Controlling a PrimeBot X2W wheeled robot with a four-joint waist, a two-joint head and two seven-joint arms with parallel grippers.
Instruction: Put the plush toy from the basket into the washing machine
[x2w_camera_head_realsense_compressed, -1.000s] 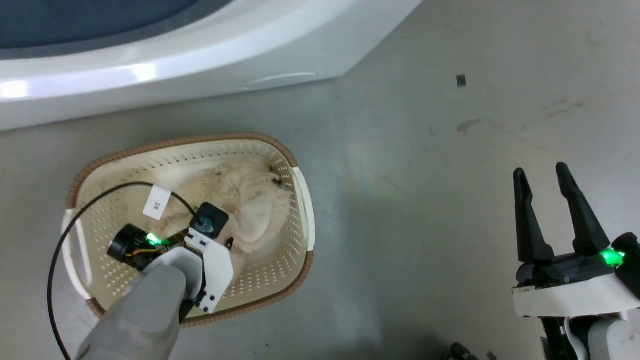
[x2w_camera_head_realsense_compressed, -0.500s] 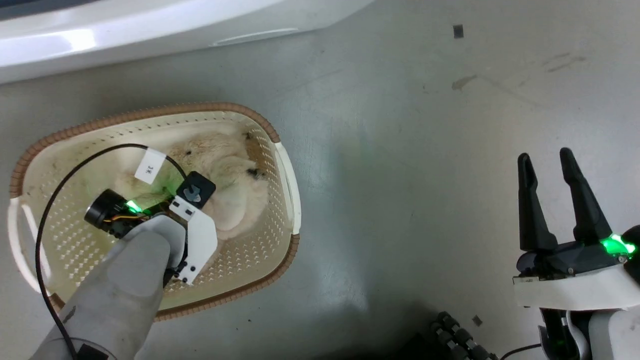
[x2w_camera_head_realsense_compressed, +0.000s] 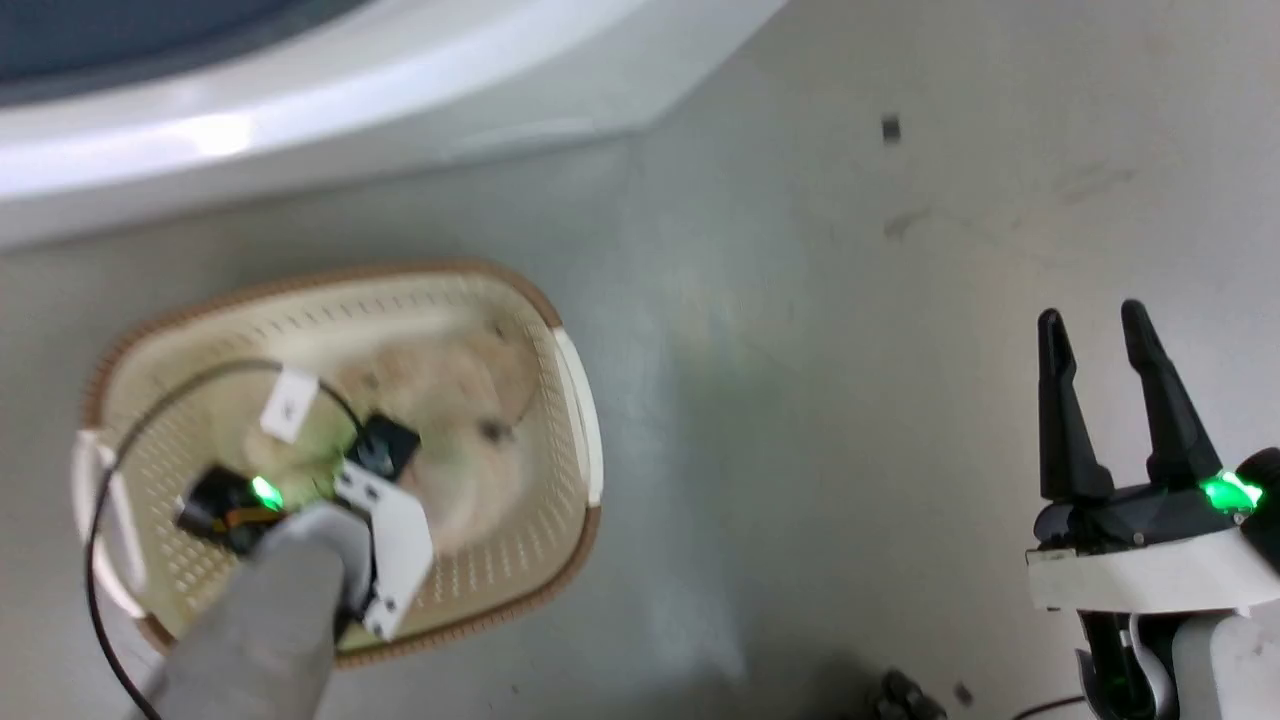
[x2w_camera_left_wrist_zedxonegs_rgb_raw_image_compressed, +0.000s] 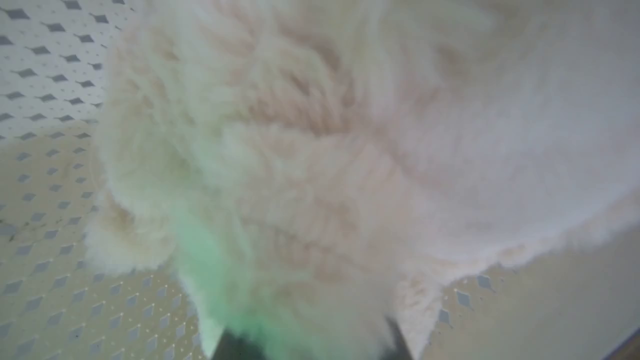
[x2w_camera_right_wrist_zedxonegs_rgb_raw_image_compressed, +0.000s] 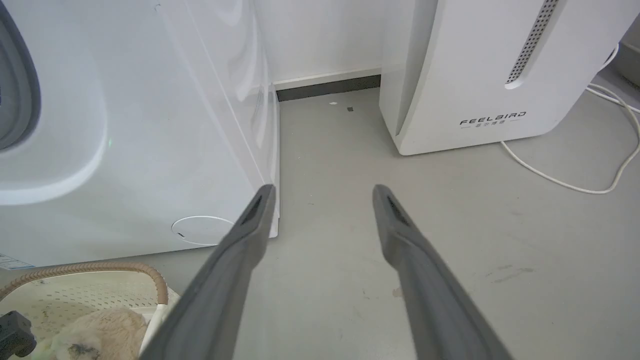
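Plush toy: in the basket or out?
In. The plush toy lies on the perforated floor of the basket, below its brown rim.

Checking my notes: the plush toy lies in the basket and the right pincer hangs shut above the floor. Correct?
No: the right pincer is open, fingers apart, per the right wrist view. The plush toy lies in the basket; the pincer hangs above the floor.

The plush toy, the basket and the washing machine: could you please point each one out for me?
plush toy (x2w_camera_left_wrist_zedxonegs_rgb_raw_image_compressed: 320, 165), left wrist view, shaggy fur of its body.
basket (x2w_camera_head_realsense_compressed: 490, 565), head view, perforated near side wall.
washing machine (x2w_camera_right_wrist_zedxonegs_rgb_raw_image_compressed: 150, 150), right wrist view, white front panel.
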